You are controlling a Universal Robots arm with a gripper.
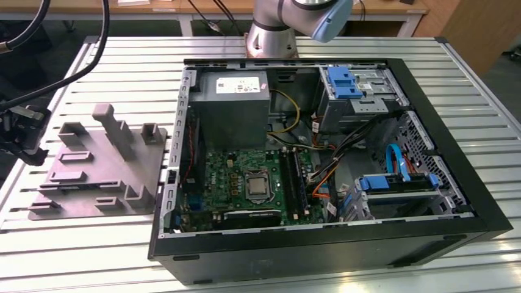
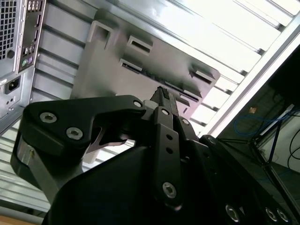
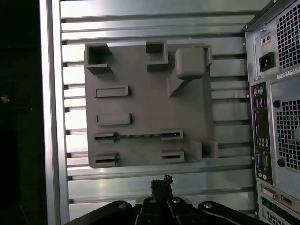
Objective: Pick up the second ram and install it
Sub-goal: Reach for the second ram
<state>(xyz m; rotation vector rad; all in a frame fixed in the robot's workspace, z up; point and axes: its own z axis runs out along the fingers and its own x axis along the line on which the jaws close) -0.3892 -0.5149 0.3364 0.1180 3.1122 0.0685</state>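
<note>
**Gripper shut and empty off the fixture edge, ram seated in fixture**

The gripper (image 3: 161,180) is black metal with bolted links. Its ribbed fingertips are pressed together with nothing between them. In the second wrist view the gripper (image 2: 164,95) body hides much of the scene, and only one ribbed tip sticks out past the links.

The ram (image 3: 138,136) is a thin dark strip with small pale dots along it. It lies flat-on-edge between two slotted holders of the fixture (image 3: 140,89), clear of the jaws. The tips hang just off the fixture's edge, and one more row of slot blocks sits between them and the ram. Its ends are tucked into the holders and its thickness is hard to make out.

The fixture is a matte grey plastic plate with boxy tabs, open pockets and one tall block. It sits on a ribbed aluminium table (image 3: 140,21).

In the exterior view the gripper (image 1: 24,137) is cut off at the left edge, beside the fixture (image 1: 122,165). The open black case (image 1: 456,183) stands to the fixture's right, showing its green board and blue brackets.
</note>
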